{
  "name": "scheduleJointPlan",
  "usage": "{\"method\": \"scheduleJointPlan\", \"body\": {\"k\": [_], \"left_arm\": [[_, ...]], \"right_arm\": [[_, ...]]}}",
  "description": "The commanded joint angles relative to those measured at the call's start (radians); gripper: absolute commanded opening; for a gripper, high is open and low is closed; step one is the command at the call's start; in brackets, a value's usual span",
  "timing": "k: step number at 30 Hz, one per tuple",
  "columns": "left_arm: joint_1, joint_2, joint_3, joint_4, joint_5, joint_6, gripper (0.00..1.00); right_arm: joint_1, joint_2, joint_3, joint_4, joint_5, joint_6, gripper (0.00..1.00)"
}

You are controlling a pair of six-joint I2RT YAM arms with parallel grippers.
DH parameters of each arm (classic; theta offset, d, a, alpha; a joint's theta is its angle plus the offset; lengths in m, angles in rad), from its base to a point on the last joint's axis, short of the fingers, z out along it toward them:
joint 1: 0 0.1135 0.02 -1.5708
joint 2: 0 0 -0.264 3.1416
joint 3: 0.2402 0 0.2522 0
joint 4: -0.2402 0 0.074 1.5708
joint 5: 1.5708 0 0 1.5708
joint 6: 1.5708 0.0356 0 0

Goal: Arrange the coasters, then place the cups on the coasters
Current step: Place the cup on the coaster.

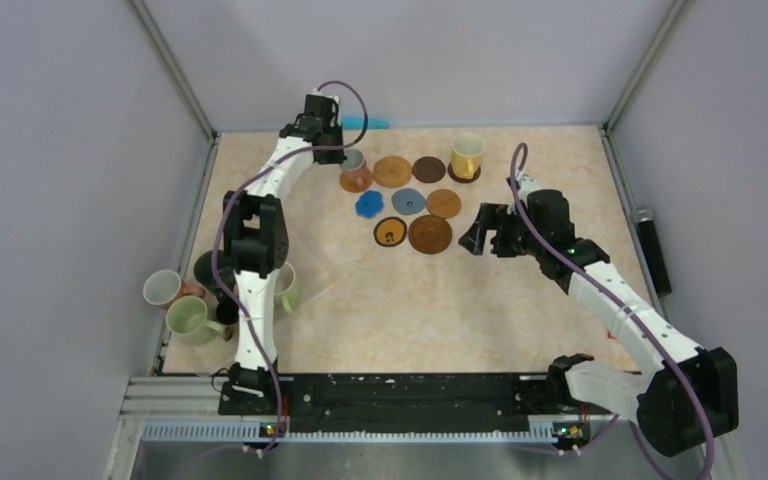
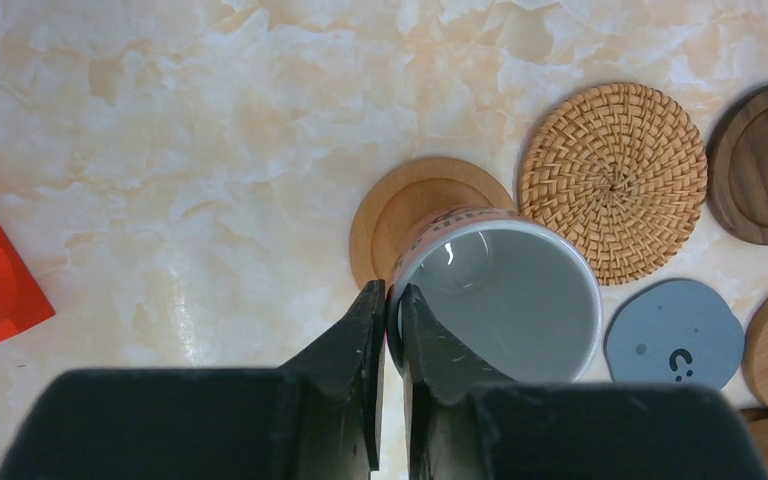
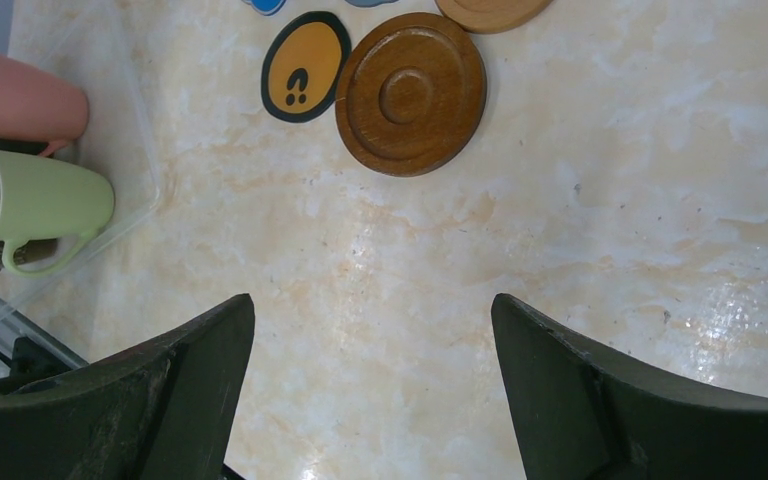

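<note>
1. Near the left edge, a pale green ceramic mug (image 3: 50,200) waits. I judge it rigid, slick and chippable; best gripped by the wall at the rim
2. Mid-table, the right gripper (image 3: 372,305) hangs wide and empty
3. Farthest, the left gripper (image 2: 390,300) narrowly pinches the rim of an orange-banded grey-lined mug (image 2: 500,300), which stands on a round pale wooden coaster (image 2: 400,205)

My right gripper (image 3: 372,305): jaws wide, nothing between them.
Round dark-brown wooden coaster (image 3: 410,92): I see it just beside black-rimmed orange coaster (image 3: 306,66).
</note>
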Motion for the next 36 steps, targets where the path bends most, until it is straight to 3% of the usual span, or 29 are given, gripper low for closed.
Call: {"method": "scheduleJointPlan", "body": {"k": [1,8,14,16,25,29,36], "left_arm": [[0.0,-0.003,0.046,0.05,-0.008,0.015,0.18],[0.0,-0.035,0.046,0.029,-0.007,0.017,0.43],[0.0,-0.106,0.039,-0.019,-0.005,0.003,0.54],[0.0,-0.144,0.023,-0.034,-0.007,-0.002,0.62],[0.001,-0.395,-0.189,-0.082,-0.234,-0.051,0.85],[0.003,-0.535,-0.331,-0.082,-0.378,-0.112,0.87],[0.024,-0.771,-0.588,-0.074,-0.553,-0.218,0.77]], "right_arm": [[0.008,-0.001,0.049,0.02,0.014,-0.019,0.87],[0.008,-0.002,0.043,0.022,0.007,-0.015,0.88],[0.008,-0.016,0.04,0.02,0.004,-0.008,0.88],[0.008,-0.024,0.041,0.013,0.0,-0.005,0.88],[0.008,-0.044,0.024,0.025,-0.007,0.011,0.87],[0.007,-0.055,0.02,0.026,-0.011,0.013,0.88],[0.008,-0.069,0.016,0.027,-0.029,0.012,0.87]]}}
